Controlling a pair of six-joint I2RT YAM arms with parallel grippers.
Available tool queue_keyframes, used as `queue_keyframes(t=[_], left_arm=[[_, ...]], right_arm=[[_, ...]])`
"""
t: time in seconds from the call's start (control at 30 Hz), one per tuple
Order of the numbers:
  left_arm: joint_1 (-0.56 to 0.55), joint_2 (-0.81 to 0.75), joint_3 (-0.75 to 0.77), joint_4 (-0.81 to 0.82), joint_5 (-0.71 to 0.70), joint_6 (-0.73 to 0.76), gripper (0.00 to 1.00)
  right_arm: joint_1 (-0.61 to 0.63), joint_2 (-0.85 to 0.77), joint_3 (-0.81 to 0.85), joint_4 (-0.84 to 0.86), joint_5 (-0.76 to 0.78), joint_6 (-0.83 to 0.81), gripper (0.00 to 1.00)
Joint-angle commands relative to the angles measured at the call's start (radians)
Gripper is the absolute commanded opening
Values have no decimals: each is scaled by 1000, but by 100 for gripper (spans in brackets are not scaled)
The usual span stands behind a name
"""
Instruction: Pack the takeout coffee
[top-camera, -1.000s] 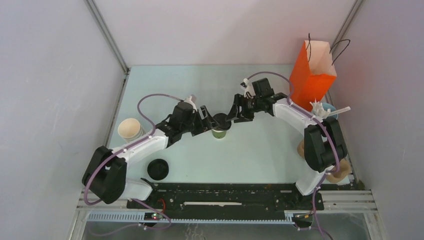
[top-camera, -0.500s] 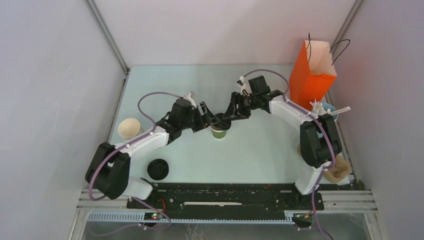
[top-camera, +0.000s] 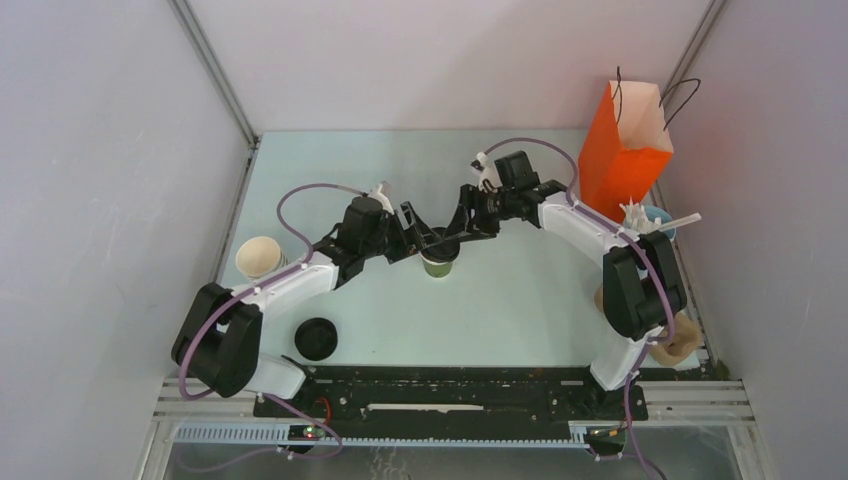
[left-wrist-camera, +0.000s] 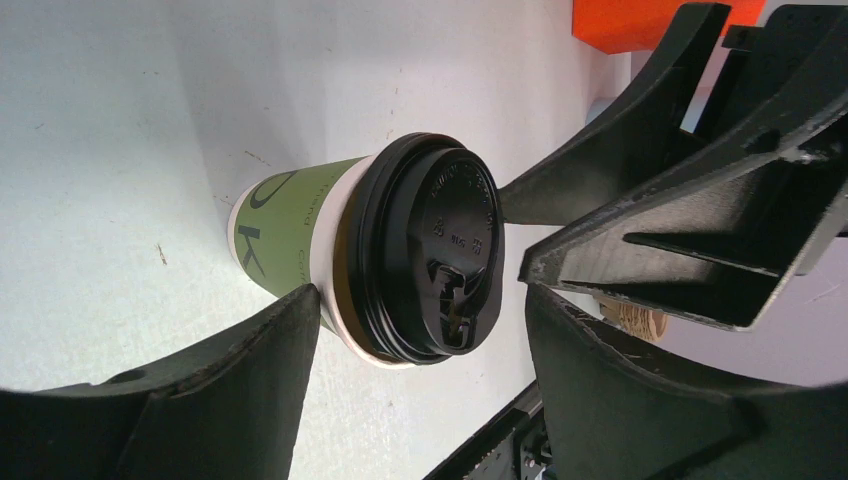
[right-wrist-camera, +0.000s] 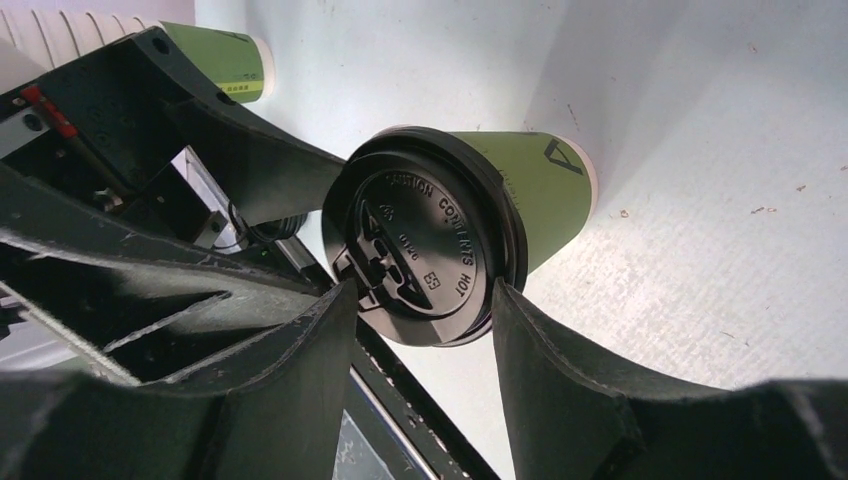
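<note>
We see 1 coffee cup (top-camera: 440, 264), olive green with a black lid (left-wrist-camera: 440, 260), standing upright on the pale table (top-camera: 520, 300) near its middle, between the 2 arms.

The left gripper (top-camera: 422, 241) reaches it from the left with its fingers apart, 1 on each side of the cup's top. In the left wrist view, 1 finger (left-wrist-camera: 230, 400) has its tip against the cup wall just under the lid's rim. The other finger stands just beside the lid, with a sliver of light surface showing between them.

The right gripper (top-camera: 462, 228) comes in from the far right side, and its fingers (right-wrist-camera: 570, 400) are apart too. In the right wrist view they sit in front of the lid. The gap between their tips is narrower than the lid, so the tips overlap its lower edge. We cannot tell whether they press on it. The 2 grippers are close together at the cup's top.

An orange paper bag (top-camera: 625, 155) stands upright and open at the far right of the table, well apart from the cup. A stack of cups (top-camera: 259, 258) without lids sits at the left edge, beside the left arm. 1 loose lid (top-camera: 316, 338) lies flat near that arm's base.
</note>
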Motion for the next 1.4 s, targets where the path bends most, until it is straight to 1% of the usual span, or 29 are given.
queue_keyframes(t=[0.0, 0.07, 0.33, 0.43, 0.5, 0.53, 0.6, 0.73, 0.87, 1.07, 1.37], left_arm=[[2, -25, 32, 36, 11, -7, 80], [2, -28, 32, 36, 11, -6, 80], [2, -31, 29, 35, 7, -8, 74], [2, -32, 25, 32, 3, -6, 74], [2, -38, 24, 21, -5, 0, 75], [2, -43, 20, 18, -10, 3, 75], [2, -51, 13, 16, -14, 5, 76], [2, -49, 19, 13, -10, 9, 77], [2, -41, 23, 13, -11, 9, 76], [2, -32, 27, 8, -13, 11, 75], [2, -37, 16, 5, -20, 15, 76]], right_arm=[[4, -65, 37, 3, -4, -1, 60], [7, -68, 37, 2, -6, 2, 60], [18, -58, 37, 0, -20, 11, 60], [18, -53, 39, 9, -19, 22, 60], [6, -71, 38, -28, 49, 14, 61], [1, -80, 33, -34, 67, 5, 63], [-4, -85, 30, -39, 66, -6, 66], [-3, -75, 33, -36, 56, -11, 67], [6, -38, 33, -17, 38, 3, 64], [26, -27, 43, 23, 4, 31, 58], [34, -61, 61, 0, 4, 26, 59]])
